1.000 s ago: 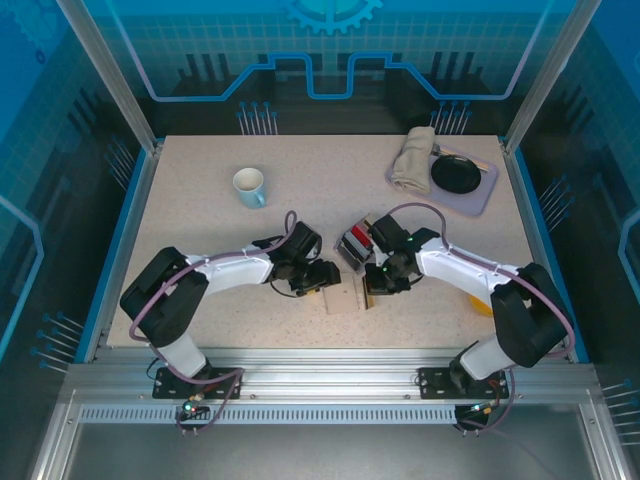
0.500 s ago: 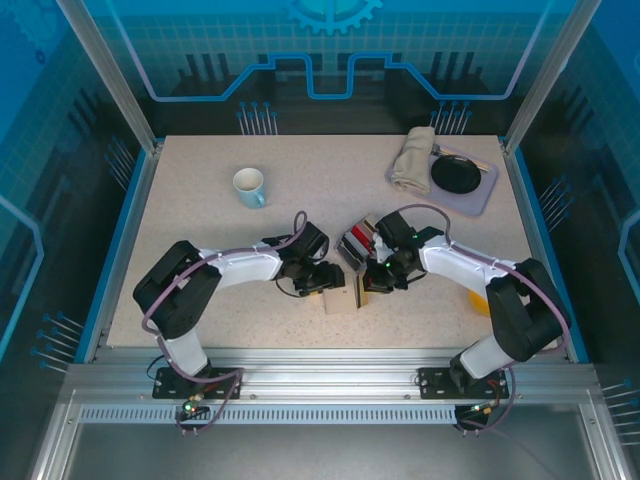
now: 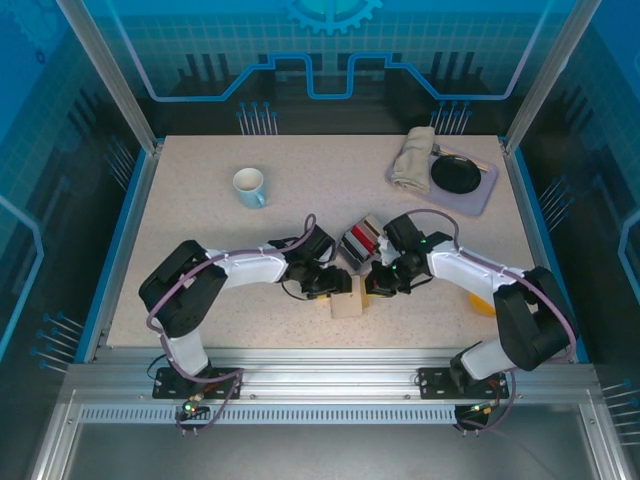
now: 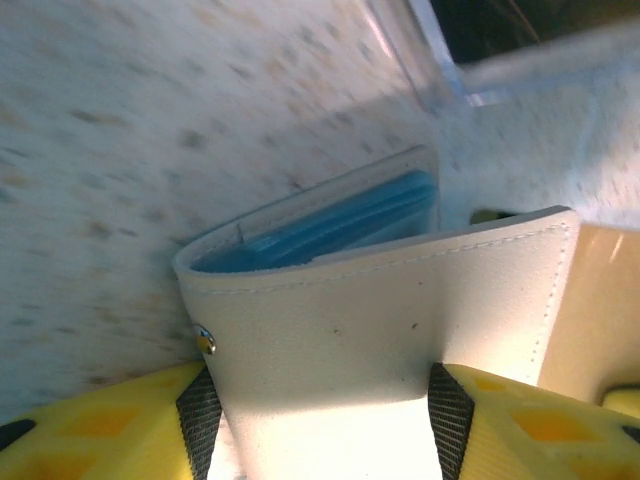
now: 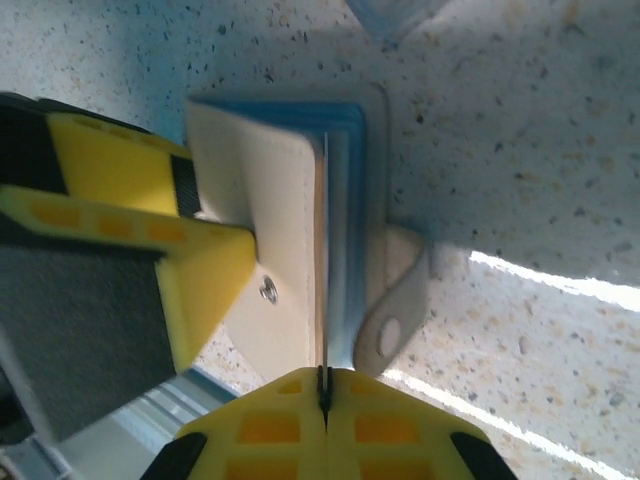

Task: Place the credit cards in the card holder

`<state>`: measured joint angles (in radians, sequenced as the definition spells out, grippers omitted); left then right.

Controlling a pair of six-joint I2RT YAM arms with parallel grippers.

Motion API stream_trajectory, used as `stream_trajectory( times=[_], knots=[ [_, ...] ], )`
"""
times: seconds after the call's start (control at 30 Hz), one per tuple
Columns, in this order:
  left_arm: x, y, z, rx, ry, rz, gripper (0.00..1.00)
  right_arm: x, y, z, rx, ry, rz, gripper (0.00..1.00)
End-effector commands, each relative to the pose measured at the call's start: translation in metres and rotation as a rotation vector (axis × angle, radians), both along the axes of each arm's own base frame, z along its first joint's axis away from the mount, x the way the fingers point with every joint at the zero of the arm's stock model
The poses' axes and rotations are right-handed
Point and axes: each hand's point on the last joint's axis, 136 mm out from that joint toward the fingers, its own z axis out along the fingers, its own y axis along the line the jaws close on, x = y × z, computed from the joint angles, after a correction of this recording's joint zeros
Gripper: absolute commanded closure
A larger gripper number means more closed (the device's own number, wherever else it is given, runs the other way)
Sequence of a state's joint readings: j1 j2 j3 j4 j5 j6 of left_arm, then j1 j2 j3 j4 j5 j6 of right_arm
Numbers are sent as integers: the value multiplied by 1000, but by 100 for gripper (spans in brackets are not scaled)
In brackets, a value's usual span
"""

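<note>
The right tool [image 5: 322, 405], pinching a card [image 5: 322, 260] edge-on, aims it straight into the card holder [image 5: 255, 185] the left tool [image 4: 315, 400] grips.

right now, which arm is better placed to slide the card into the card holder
Right. The right gripper is shut on a thin card, held edge-on and lined up with the pockets of the card holder. The left gripper is occupied clamping the card holder open.

No lettering, number or brand can be read on the card holder [image 4: 380, 320] or elsewhere
</note>
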<state>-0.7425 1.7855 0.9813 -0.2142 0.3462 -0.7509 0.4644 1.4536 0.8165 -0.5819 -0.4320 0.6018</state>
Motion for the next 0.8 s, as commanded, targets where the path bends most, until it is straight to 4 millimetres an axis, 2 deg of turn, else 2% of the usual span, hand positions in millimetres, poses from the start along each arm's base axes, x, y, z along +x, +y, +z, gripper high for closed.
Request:
stream_trajectory(
  times=[0.0, 0.17, 0.37, 0.53, 0.67, 0.77],
  knots=[
    [-6, -23, 16, -104, -10, -77, 38, -4, 1, 15, 101, -3, -19, 100],
    [-4, -28, 29, -146, -28, -57, 30, -8, 1, 28, 179, -20, -30, 100],
    [-1, -22, 50, -185, -88, -4, 17, -9, 4, 37, 217, -32, -38, 100],
    [-3, -25, 54, -220, -80, -2, 16, -6, 13, 41, 282, -22, -53, 100],
    [-4, -24, 47, -214, -68, 4, 18, -3, 14, 39, 290, -19, -65, 100],
    [-4, -23, 40, -199, -53, 16, 23, -2, 17, 37, 301, -7, -69, 100]
  ],
)
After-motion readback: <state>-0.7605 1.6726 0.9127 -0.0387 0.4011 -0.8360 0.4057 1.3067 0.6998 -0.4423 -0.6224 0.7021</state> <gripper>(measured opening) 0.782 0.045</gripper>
